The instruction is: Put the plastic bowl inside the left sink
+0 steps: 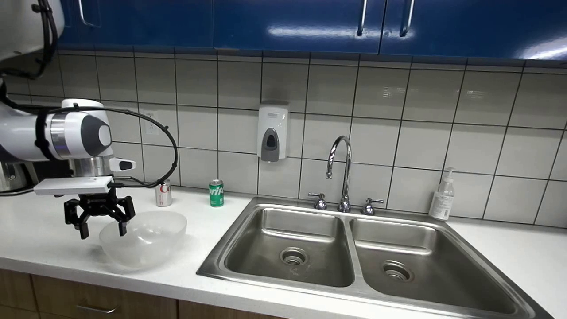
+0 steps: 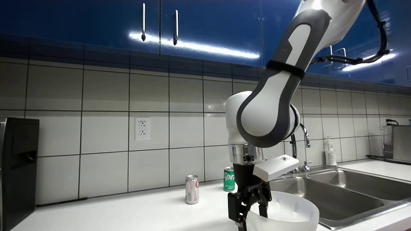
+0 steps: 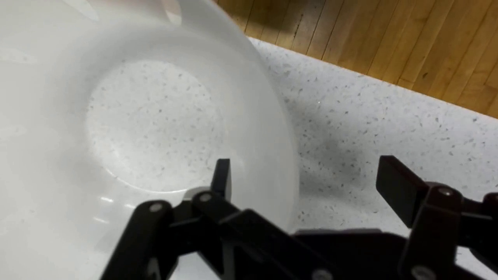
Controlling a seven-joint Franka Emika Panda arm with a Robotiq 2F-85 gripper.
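Left of the left sink and apart from it, the bowl sits upright on the counter, close to the near edge, with the gripper at its left side. The jaws stand apart, one over the inside of the bowl and the other just beyond the left wall; the wrist view shows space between each jaw and the rim, so nothing looks held. How deep the tips reach below the rim I cannot tell. That depth is the main worry: if they close on only the top of a sloping wall, the smooth plastic may slide out, or the bowl may swing down on its right side once lifted, since all its weight would hang from one edge. A shove toward the near side while closing could tip it off onto the floor. Carried too low, its base would probably catch the raised lip of the left sink; carried too far right, it could strike the faucet or come down partly in the right sink. The cable, looping out to the right, might snag the faucet too.
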